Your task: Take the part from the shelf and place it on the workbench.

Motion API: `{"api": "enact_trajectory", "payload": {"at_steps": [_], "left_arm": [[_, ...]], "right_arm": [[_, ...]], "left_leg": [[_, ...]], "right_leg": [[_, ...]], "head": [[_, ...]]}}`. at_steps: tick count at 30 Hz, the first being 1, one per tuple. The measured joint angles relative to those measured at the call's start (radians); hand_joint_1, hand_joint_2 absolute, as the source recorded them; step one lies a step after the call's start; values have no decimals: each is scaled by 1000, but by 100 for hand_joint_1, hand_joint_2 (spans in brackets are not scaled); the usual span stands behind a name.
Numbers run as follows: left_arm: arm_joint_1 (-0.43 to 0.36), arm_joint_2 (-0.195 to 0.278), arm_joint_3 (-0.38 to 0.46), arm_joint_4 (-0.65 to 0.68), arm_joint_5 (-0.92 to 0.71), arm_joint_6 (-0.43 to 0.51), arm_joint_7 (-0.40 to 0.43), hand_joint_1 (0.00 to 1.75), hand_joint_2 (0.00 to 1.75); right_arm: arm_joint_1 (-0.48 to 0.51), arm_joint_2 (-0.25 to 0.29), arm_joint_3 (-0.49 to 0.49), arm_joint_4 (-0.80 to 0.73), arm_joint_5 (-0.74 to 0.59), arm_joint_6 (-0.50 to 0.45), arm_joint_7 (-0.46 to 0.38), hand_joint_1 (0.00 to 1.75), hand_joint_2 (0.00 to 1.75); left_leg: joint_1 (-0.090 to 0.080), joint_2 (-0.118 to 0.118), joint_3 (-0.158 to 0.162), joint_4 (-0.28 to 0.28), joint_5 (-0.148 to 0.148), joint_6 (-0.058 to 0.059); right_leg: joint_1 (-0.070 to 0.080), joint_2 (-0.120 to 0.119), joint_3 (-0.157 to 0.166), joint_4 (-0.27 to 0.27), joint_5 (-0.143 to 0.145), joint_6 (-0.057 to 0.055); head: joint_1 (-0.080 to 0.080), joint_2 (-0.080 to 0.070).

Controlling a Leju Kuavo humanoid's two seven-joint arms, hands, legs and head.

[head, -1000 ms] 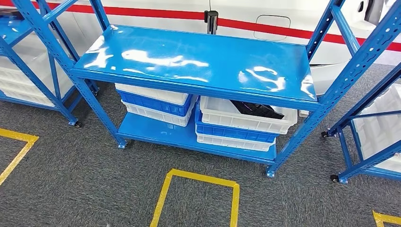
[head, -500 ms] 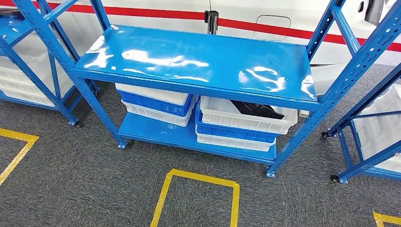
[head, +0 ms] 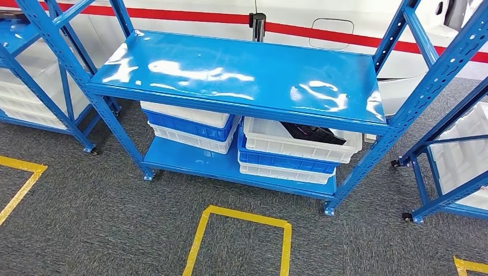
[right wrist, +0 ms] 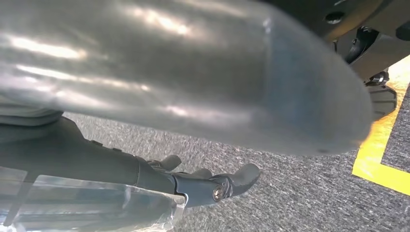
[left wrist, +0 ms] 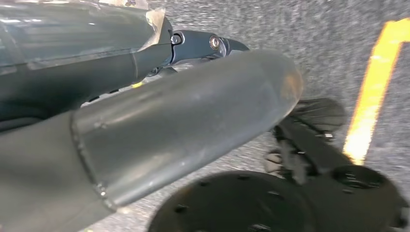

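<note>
The dark, flat-looking part [head: 312, 133] lies in the top white plastic crate [head: 270, 139] at the right end of the lower shelf [head: 190, 161] of the blue steel rack [head: 241, 75], tucked back under the front edge of the glossy upper shelf so that little of it shows; what kind of part it is cannot be told. The likeliest trouble from here is the reach: the upper shelf overhangs the crate closely, so an arm going in may strike that front edge or the crate's rim, and a hand groping under the overhang may close on the crate wall instead of the part, or drag the crate off its stack. That crate sits on a blue crate [head: 282, 159] and another white one, whose contents are hidden. At the left end stands a second stack, a white crate [head: 184, 114] over blue over white, and nothing can be seen inside them. Both arms hang down over grey carpet with yellow tape lines. The left hand [left wrist: 203, 44] holds nothing, its dark fingers lying loosely extended; the right hand [right wrist: 212, 186] likewise grips nothing, fingers gently apart and pointing at the floor.
</note>
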Motion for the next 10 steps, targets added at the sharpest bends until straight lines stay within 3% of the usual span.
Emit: {"api": "enact_trajectory", "payload": {"at_steps": [10], "left_arm": [[52, 9, 130, -45, -211, -28, 94, 0, 0]], "right_arm": [[17, -3, -61, -28, 19, 27, 18, 0, 0]], "left_leg": [[0, 0, 0, 0, -1, 1]], "right_leg": [[0, 0, 0, 0, 0, 0]], "head": [[0, 0]]}}
